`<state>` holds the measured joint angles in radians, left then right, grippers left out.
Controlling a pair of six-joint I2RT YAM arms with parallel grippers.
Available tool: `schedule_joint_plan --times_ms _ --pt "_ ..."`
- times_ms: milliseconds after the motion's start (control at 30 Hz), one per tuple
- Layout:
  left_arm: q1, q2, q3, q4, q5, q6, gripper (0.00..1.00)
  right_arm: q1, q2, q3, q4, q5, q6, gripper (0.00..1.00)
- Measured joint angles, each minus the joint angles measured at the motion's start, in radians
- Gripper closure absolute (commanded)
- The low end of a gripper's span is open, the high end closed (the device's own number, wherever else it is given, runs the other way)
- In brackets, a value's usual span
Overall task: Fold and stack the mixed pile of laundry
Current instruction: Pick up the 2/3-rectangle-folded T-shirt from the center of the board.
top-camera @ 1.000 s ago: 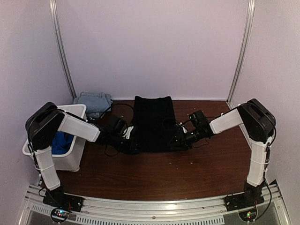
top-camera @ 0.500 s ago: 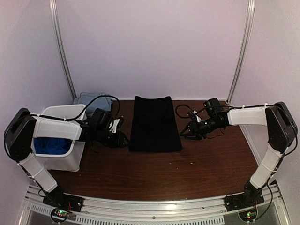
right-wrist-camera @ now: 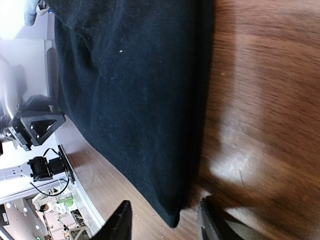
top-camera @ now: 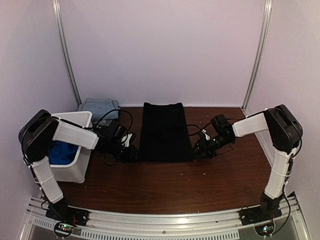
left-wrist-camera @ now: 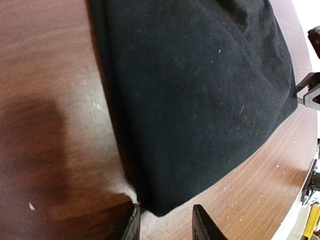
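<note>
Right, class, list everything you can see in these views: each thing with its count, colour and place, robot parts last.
Folded black cloth: 1, black, flat on the middle of the table.
Faded denim garment: 1 bundle, light blue, far-left corner, behind the bin.
Bright fabric: 1 heap, royal blue, inside the bin.
Rectangular plastic bin: 1, white, left edge of the table.
Wooden table: 1, dark brown.
Left gripper: 1, black, open, at the cloth's near-left corner.
Right gripper: 1, black, open, at the cloth's near-right corner.
</note>
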<state>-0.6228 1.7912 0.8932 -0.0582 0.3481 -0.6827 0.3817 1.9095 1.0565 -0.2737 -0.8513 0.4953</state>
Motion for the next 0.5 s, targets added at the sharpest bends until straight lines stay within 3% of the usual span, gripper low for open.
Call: schedule_joint_plan --times_ms 167,300,333,500 --pt "0.0 0.025 0.006 0.041 0.016 -0.019 0.79 0.011 0.024 0.002 0.042 -0.018 0.01 0.72" --pt "0.0 0.05 0.016 0.061 0.027 -0.025 0.99 0.014 0.039 0.001 0.052 -0.019 0.013 0.96" --pt "0.0 0.054 0.016 0.065 0.031 -0.025 1.0 0.014 0.042 0.001 0.053 -0.017 0.014 1.0" --pt "-0.005 0.045 0.006 0.074 0.041 -0.024 1.0 0.016 0.037 -0.01 0.048 -0.003 0.014 1.0"
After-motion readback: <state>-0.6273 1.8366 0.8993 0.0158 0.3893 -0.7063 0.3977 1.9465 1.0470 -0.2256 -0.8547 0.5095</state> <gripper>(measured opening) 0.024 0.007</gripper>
